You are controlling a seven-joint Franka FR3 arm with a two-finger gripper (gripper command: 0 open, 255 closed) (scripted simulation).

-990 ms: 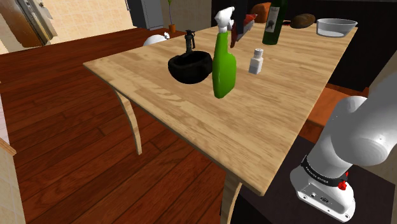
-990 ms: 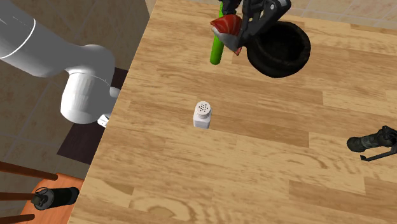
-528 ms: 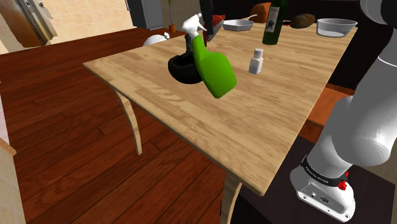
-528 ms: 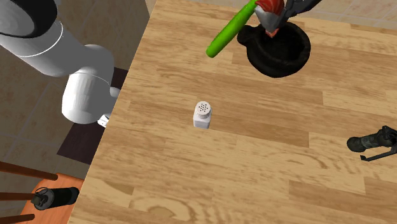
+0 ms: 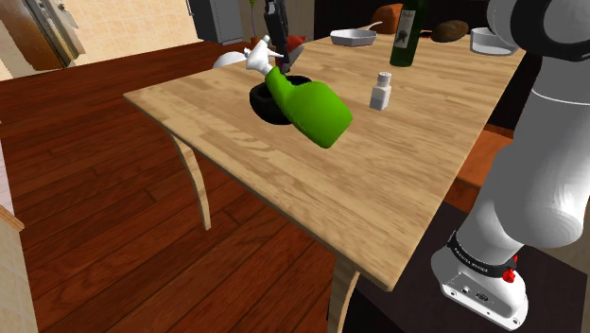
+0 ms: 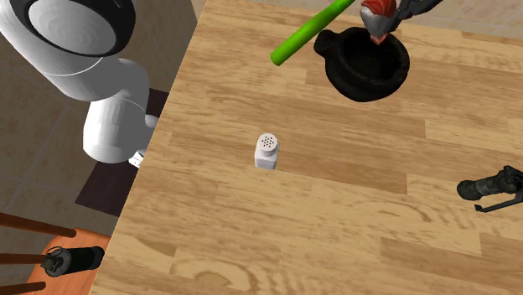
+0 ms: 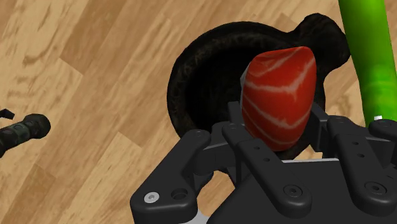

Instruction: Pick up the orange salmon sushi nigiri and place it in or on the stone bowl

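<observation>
Hand (image 7: 277,130) clamped on red-orange white-striped salmon nigiri (image 7: 280,89) over rough black stone bowl (image 7: 200,89); lower straight, open gently; mind the tilted green spray bottle (image 5: 317,109) alongside

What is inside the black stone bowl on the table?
The black bowl looks empty where visible. The red-orange salmon nigiri, clasped in the gripper, covers part of its inside.

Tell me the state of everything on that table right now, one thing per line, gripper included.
gripper: shut on the salmon nigiri
salmon nigiri: clasped between the fingers, held above the bowl, not yet in it
black bowl: upright, looks empty
green spray bottle: tipped steeply over by the bowl, not upright
white shaker: upright
dark wine bottle: upright
</observation>
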